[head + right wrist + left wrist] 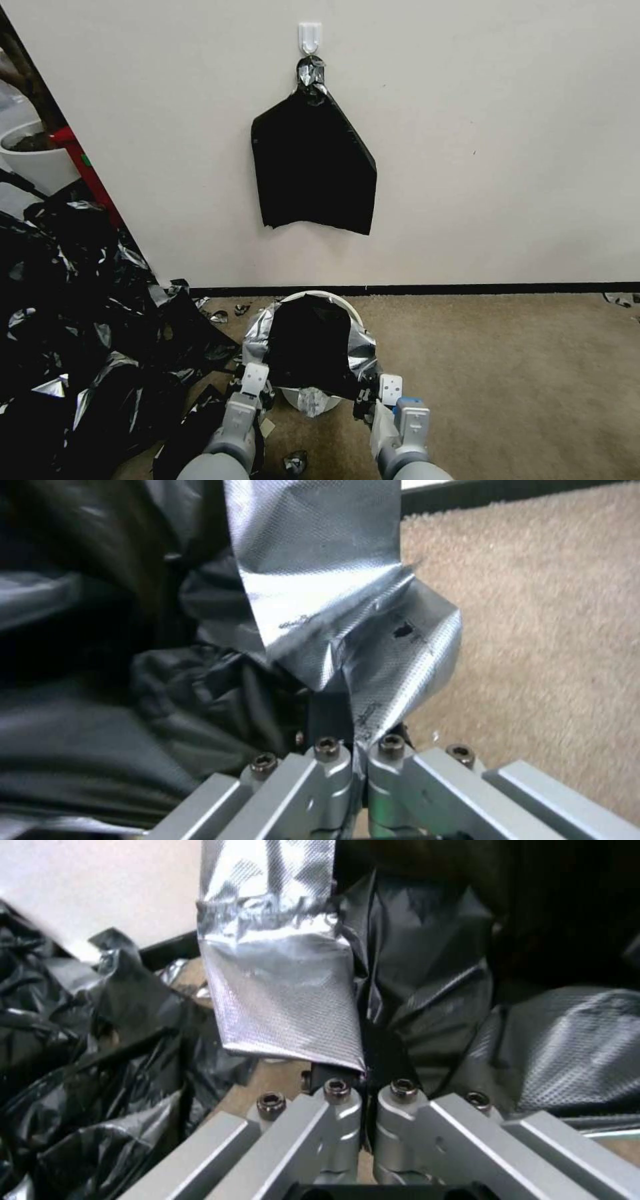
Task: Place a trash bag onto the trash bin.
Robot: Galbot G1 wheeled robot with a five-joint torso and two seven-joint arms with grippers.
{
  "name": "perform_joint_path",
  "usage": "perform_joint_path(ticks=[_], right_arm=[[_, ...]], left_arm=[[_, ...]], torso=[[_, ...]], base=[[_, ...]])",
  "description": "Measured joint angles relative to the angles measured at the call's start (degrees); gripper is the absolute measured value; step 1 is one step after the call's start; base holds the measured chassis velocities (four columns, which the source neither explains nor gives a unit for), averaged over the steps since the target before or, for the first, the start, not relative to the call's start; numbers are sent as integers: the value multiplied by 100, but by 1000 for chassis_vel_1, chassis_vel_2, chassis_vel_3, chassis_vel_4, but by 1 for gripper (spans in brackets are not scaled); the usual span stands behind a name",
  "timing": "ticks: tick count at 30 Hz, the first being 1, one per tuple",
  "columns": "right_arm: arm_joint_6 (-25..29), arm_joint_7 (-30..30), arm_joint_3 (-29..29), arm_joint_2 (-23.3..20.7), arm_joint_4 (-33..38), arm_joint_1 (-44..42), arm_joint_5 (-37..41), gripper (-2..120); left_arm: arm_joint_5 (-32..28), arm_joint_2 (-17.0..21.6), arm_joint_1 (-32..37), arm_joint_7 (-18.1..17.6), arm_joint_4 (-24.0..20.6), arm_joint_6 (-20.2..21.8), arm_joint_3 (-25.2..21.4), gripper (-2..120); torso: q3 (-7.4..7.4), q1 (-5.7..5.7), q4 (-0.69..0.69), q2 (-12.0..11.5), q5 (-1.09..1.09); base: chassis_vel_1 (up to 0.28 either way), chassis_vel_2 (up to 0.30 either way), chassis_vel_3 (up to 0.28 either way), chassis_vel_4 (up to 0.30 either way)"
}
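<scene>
Grippers left point(252, 393) and right point(371, 399) pinch trash bag point(308, 347) over trash bin point(313, 402).

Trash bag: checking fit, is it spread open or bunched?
Spread open: trash bag mouth gapes over the trash bin, both hands pinching its edges.

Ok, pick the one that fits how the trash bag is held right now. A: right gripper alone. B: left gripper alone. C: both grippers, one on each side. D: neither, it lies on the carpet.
C: the left gripper and right gripper are each shut on an edge of the trash bag, spread over the trash bin.
</scene>
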Motion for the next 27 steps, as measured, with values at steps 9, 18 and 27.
perform_joint_path(ticks=[9, 18, 27], right_arm=[[-302, -250, -79, 102, -729, 360, -617, 0], [-509, -331, -182, 168, -1098, 473, -655, 0], [-476, -554, -121, 360, -1674, 715, -717, 0]], left_arm=[[22, -306, -447, 3, 801, -124, 32, 0], [-52, -449, -883, 43, 1309, -122, 126, 0], [-256, -604, -1241, 56, 1719, 66, 250, 0]], torso=[[0, 0, 0, 0, 0], [0, 0, 0, 0, 0], [1, 0, 0, 0, 0]], base=[[0, 0, 0, 0], [0, 0, 0, 0], [0, 0, 0, 0]])
